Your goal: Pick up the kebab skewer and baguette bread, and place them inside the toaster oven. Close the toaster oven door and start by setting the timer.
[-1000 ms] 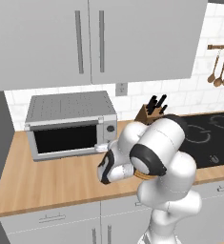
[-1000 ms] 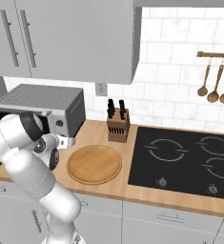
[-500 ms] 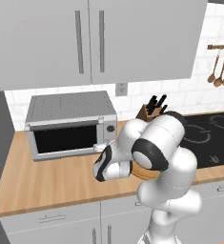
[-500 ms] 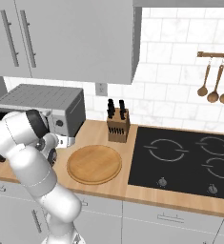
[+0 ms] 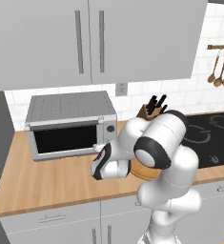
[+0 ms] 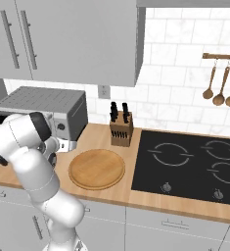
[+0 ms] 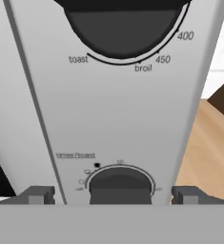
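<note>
Fingers (image 7: pixel 41 194) spread wide, flanking the timer knob (image 7: pixel 120 187) at bottom centre; toaster oven door (image 5: pixel 66 138) shut.

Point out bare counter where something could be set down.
Bare wood in front of the oven, left of the gripper. A bare strip between the plate and the cooktop. Crowded at the oven's right corner, where the arm and knife block stand.
</note>
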Available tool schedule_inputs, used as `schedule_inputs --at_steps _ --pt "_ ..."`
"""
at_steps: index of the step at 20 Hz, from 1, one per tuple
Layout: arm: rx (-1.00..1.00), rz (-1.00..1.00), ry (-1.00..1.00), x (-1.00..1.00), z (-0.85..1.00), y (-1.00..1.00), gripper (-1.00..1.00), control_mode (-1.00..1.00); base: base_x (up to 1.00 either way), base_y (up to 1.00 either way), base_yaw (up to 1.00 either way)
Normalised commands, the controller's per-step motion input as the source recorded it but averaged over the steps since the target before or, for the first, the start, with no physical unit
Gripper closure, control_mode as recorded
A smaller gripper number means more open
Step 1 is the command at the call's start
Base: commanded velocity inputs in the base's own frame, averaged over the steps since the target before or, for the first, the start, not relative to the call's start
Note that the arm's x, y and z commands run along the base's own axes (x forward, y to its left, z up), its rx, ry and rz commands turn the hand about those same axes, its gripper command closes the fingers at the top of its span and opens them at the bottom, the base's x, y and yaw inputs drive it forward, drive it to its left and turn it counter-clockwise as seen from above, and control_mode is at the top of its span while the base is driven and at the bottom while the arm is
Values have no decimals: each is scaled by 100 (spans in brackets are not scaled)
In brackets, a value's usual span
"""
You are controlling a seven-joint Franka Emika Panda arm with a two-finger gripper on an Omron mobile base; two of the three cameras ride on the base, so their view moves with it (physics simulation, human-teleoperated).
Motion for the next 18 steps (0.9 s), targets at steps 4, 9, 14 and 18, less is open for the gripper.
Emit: schedule_inputs --at_steps 4,9,14,18 --pt "0 0 0 0 0 0 -100 -100 0 0 0" --pt "0 0 0 0 0 0 -100 -100 0 0 0" --pt "0 0 0 0 0 0 100 -100 0 0 0" --pt "0 0 0 0 0 0 100 -100 0 0 0"
